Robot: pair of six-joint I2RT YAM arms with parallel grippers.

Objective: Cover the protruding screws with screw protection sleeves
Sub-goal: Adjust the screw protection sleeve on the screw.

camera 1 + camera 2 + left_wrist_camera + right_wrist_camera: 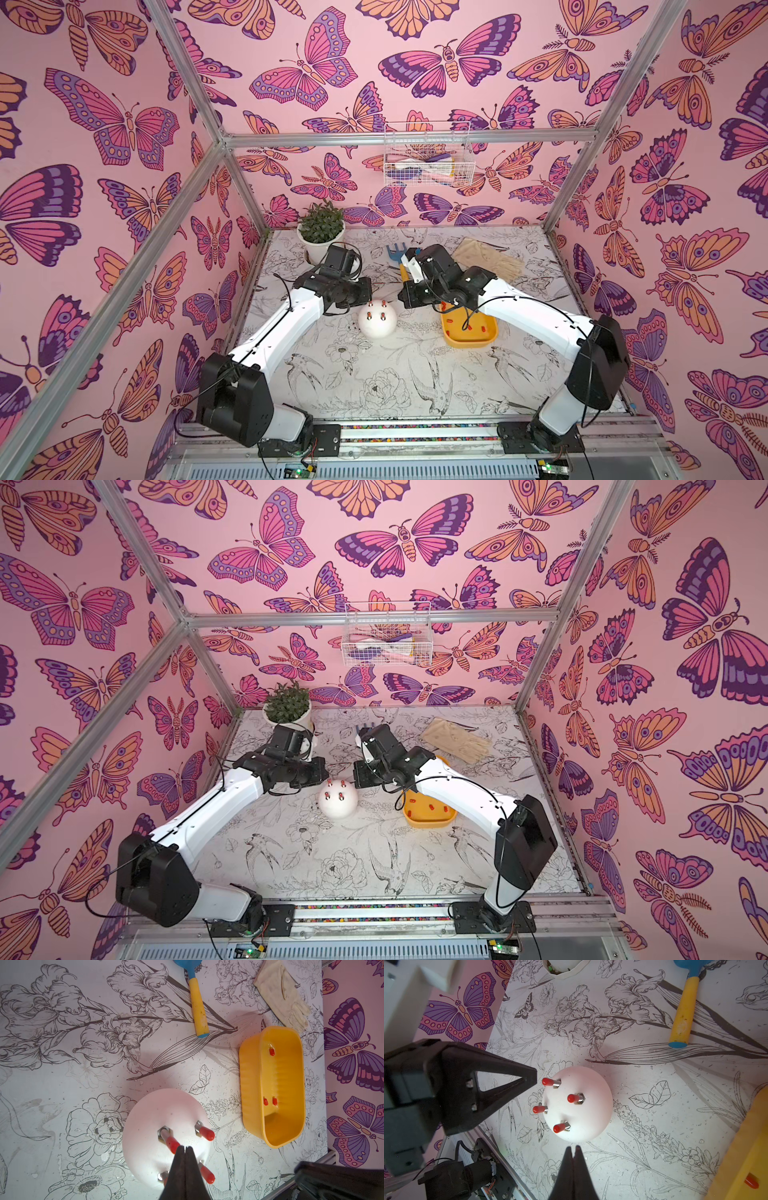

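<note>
4 protruding screws (164, 1135) on the white dome (587, 1109), 4 screw protection sleeves (572, 1098) on them — several more loose in the yellow tray (428, 823) alongside. Pinched together and empty — left gripper (185, 1148), right gripper (573, 1148).

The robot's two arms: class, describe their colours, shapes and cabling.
The left arm and right arm have smooth white link shells between chunky black joint housings, with thin black cables running outside along them. The left tool and right tool are matte black, with fingers tapering to narrow points.
</note>
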